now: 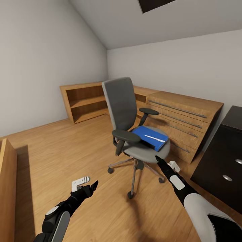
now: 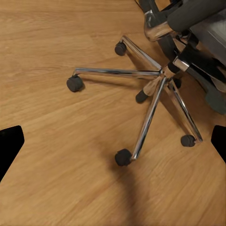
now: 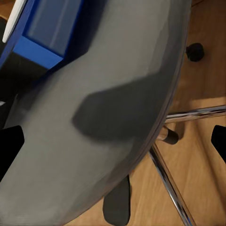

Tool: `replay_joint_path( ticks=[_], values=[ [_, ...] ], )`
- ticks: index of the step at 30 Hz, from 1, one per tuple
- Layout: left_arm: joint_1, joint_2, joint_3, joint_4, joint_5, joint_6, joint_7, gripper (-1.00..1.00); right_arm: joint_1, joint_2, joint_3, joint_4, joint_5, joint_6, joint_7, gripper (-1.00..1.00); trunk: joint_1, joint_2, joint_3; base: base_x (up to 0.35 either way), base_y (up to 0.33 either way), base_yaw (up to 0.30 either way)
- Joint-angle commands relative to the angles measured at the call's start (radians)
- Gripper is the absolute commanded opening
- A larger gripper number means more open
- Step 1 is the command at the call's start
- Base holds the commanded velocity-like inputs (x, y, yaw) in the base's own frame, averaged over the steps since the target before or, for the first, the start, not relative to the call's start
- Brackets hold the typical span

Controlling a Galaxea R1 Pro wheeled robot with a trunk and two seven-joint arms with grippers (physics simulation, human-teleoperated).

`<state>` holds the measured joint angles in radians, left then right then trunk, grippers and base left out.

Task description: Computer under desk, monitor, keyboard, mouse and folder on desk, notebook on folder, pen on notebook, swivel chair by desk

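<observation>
The grey swivel chair stands mid-room on a chrome five-star base with black casters. On its seat lies the blue folder, flat, with a white strip on top; its blue corner sits at the seat's far side. My right gripper hovers open just above the seat's front edge, a short way from the folder, with nothing between its fingers. My left gripper is open and low over the floor, to the left of the chair base, with nothing in it.
Low wooden shelves line the back left wall. A wooden drawer unit with metal handles stands behind the chair. A dark cabinet is close on the right, and a wooden furniture edge on the left.
</observation>
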<state>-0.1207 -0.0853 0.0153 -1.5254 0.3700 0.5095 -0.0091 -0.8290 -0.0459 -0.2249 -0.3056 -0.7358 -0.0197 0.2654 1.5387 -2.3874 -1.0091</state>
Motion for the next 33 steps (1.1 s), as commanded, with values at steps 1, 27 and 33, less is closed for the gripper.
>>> replay_joint_path(
  ticks=[1,27,33],
  values=[
    [0.000,-0.001,0.002,0.000,0.006,0.006,-0.001,1.00,-0.001,0.000,-0.001,0.002,-0.010,-0.002,0.006,1.00,0.000,0.000,-0.001,0.000,0.000,0.000],
    [0.000,-0.001,0.002,0.005,0.006,0.004,0.000,1.00,-0.001,0.000,-0.001,0.004,-0.010,-0.002,0.006,1.00,0.000,0.000,-0.001,-0.178,0.000,0.000],
    [0.000,-0.001,0.002,0.010,0.006,0.004,0.000,1.00,-0.001,0.001,-0.001,0.005,-0.010,-0.002,0.006,1.00,0.000,0.000,-0.001,-0.260,0.000,0.000]
  ],
)
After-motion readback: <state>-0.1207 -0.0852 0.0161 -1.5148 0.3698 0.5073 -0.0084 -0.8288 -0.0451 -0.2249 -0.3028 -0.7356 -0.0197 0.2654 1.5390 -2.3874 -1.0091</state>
